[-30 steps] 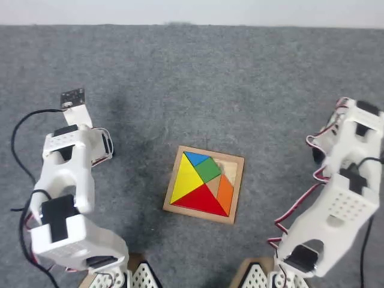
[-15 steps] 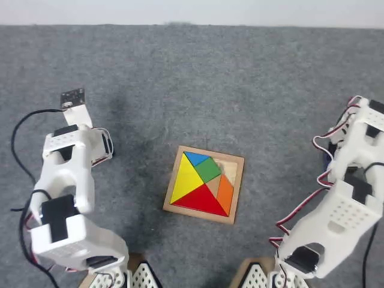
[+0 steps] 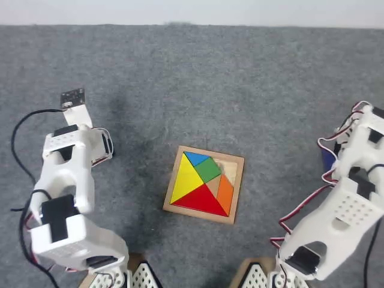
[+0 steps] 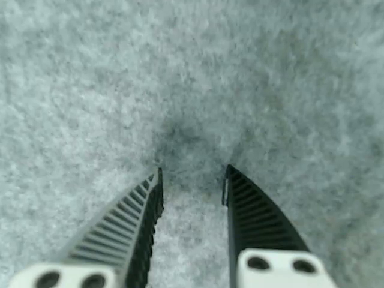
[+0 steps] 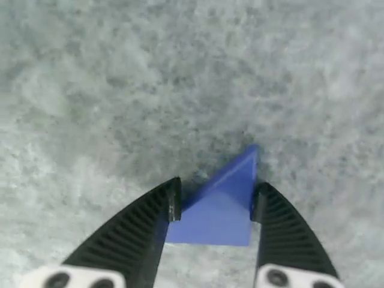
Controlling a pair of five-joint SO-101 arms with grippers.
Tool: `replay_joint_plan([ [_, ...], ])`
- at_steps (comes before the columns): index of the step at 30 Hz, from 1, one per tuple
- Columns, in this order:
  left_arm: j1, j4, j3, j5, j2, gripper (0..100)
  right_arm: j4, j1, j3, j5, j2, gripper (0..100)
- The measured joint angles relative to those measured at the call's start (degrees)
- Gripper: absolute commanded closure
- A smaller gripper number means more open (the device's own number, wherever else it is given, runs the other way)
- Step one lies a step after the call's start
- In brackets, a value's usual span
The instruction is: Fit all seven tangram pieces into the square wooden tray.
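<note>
Square wooden tray (image 3: 238, 187) sits mid-table on grey carpet (image 3: 180, 78), between both arms, coloured tangram pieces (image 3: 201, 183) inside; blue triangular wooden piece (image 5: 219, 204) lies well right of it, clasped by right gripper (image 5: 216, 197).

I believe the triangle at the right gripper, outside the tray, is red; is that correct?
Not quite: the triangle at the right gripper, outside the tray, is blue, not red, as the right wrist view shows.
</note>
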Motion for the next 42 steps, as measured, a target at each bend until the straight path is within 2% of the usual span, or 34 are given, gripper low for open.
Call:
replay_joint_plan([
  [3,0.0,0.0,0.0,0.0,0.0,85,2.9,-0.79,-1.67,7.82,0.79,81.5],
  [6,0.0,0.0,0.0,0.0,0.0,85,6.59,-2.02,-4.31,18.99,1.67,81.5],
  [9,0.0,0.0,0.0,0.0,0.0,85,7.82,-3.69,-5.1,32.88,1.85,81.8],
  [15,0.0,0.0,0.0,0.0,0.0,85,10.73,-10.11,-8.53,64.35,2.2,90.7],
  [20,0.0,0.0,0.0,0.0,0.0,85,18.02,-15.56,-11.34,88.35,2.55,87.4],
  [23,0.0,0.0,0.0,0.0,0.0,85,21.63,-16.7,-11.52,96.97,2.55,83.6],
  [27,0.0,0.0,0.0,0.0,0.0,85,23.12,-17.67,-11.52,97.58,-0.88,82.8],
  [32,0.0,0.0,0.0,0.0,0.0,85,23.47,-20.13,-7.3,89.85,-11.78,82.7],
  [36,0.0,0.0,0.0,0.0,0.0,85,19.87,-22.77,4.57,78.15,-24.35,79.4],
  [40,0.0,0.0,0.0,0.0,0.0,85,7.82,-21.71,22.59,61.54,-33.85,74.7],
  [42,0.0,0.0,0.0,0.0,0.0,85,2.02,-21.27,30.33,56.0,-35.34,74.4],
])
